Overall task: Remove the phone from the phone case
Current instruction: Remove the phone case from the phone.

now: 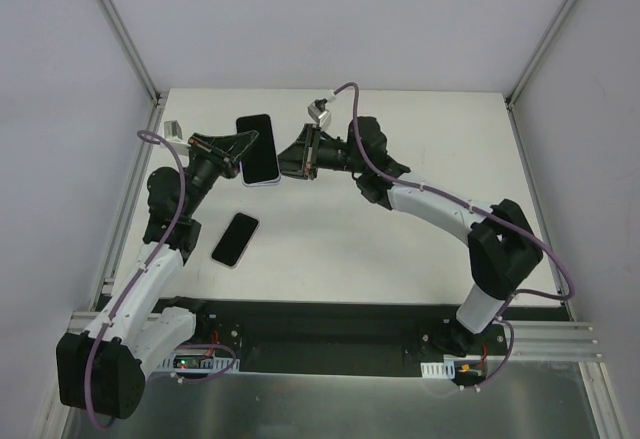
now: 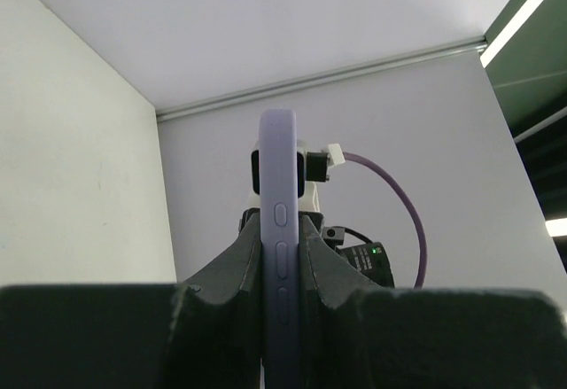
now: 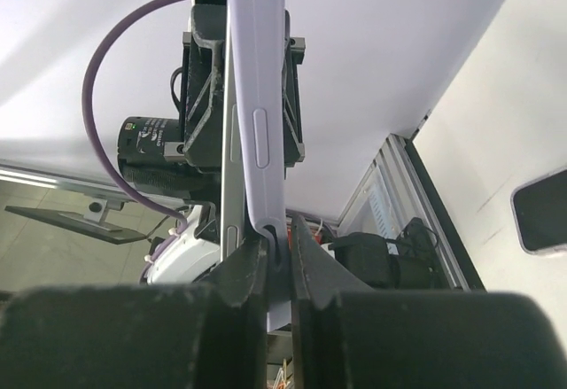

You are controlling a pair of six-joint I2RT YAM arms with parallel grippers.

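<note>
The top camera hangs above and behind the arm bases [image 1: 100, 369], looking steeply down over the whole white tabletop [image 1: 350, 249]. Each wrist camera sits close behind its own gripper, the left gripper [image 2: 280, 318] and the right gripper [image 3: 276, 274], rolled sideways and facing the other. All three share the lilac-cased black phone [image 1: 257, 149], edge-on from both wrists.

Smooth matt phone case [image 2: 278, 229], glossy phone [image 1: 257, 147], matt table [image 1: 400, 249]
</note>
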